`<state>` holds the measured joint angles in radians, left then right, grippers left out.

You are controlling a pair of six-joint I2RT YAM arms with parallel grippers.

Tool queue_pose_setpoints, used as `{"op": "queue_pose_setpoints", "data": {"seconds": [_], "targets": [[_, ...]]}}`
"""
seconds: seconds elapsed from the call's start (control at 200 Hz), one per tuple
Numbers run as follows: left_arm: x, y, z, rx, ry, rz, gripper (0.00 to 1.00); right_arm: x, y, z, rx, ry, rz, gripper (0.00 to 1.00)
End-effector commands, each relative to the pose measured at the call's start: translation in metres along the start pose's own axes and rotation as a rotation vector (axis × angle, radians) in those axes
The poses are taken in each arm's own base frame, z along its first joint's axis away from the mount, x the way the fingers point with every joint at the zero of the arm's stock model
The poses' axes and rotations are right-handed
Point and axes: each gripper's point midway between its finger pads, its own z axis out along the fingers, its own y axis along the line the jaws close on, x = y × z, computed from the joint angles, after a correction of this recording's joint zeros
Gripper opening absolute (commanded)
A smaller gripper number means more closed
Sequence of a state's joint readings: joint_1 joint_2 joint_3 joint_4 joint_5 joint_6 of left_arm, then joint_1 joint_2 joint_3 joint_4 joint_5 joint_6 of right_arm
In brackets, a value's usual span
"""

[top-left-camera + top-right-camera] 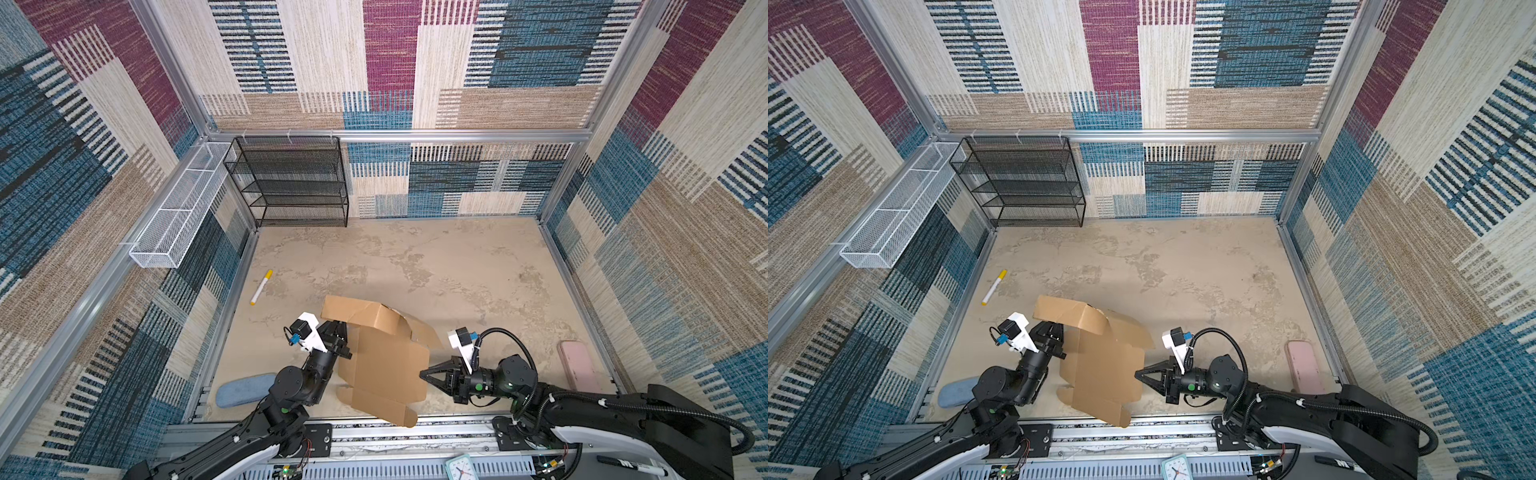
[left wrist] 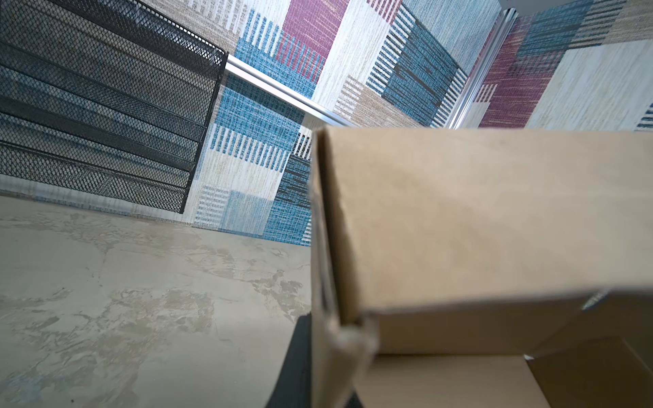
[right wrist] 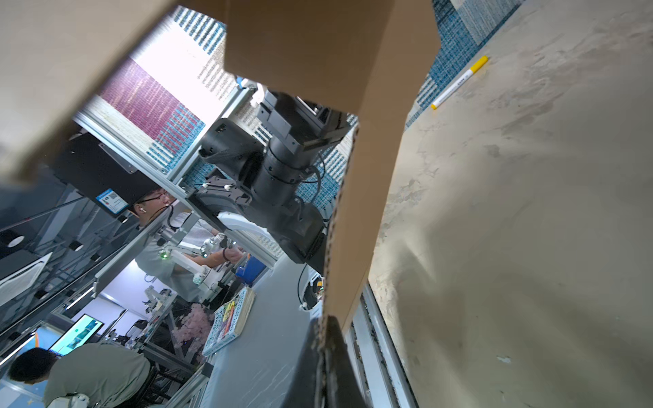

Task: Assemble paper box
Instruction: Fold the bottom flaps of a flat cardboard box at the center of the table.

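Mottled beige tabletop (image 1: 457, 266) — part-folded paper box (image 1: 386, 365) pinched at opposite side edges by left gripper (image 1: 337, 329) and right gripper (image 1: 424, 372), jaws pressed onto the cardboard.

- The left claw (image 1: 336, 328) and right claw (image 1: 424, 372) are matte black; the right one tapers like a wedge.
- Just behind each claw, a white bracket (image 1: 455, 340) carries a small black camera (image 1: 464, 335) with a blue plug (image 1: 472, 333).
- Farther back sit round black joint housings (image 1: 517, 372), marked with green dots (image 1: 478, 387).
- A black ribbed hose (image 1: 500, 330) arcs behind the right claw.
- White shell panels (image 1: 575, 441) cover the rear links.
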<state>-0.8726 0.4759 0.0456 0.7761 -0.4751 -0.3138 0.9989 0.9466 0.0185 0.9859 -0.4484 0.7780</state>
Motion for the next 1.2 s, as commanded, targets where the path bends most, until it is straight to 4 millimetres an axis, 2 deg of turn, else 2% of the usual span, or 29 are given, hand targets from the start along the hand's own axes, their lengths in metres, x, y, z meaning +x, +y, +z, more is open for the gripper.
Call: {"op": "queue_pose_setpoints", "data": {"seconds": [0.0, 0.23, 0.406, 0.886, 1.097, 1.187, 1.197], "targets": [[-0.006, -0.018, -0.001, 0.100, -0.012, -0.095, 0.00, -0.011, 0.020, 0.003, -0.083, -0.023, -0.048, 0.00], [-0.015, -0.036, 0.000, 0.183, -0.023, -0.144, 0.00, -0.013, 0.025, 0.012, -0.121, 0.001, -0.077, 0.00], [-0.017, -0.039, 0.001, 0.202, -0.025, -0.170, 0.00, -0.012, 0.023, 0.020, -0.126, 0.016, -0.077, 0.00], [-0.014, -0.038, 0.000, 0.204, -0.021, -0.184, 0.00, -0.017, -0.003, 0.024, 0.020, 0.002, -0.057, 0.00], [0.003, -0.022, 0.005, 0.088, 0.069, -0.083, 0.00, -0.028, -0.028, 0.001, 0.238, -0.053, -0.024, 0.13], [0.009, -0.011, 0.008, 0.021, 0.101, -0.038, 0.00, -0.029, -0.042, -0.015, 0.346, -0.076, 0.002, 0.25], [0.015, -0.009, 0.008, 0.010, 0.126, -0.022, 0.00, -0.029, -0.043, -0.016, 0.356, -0.077, 0.005, 0.26]]}}
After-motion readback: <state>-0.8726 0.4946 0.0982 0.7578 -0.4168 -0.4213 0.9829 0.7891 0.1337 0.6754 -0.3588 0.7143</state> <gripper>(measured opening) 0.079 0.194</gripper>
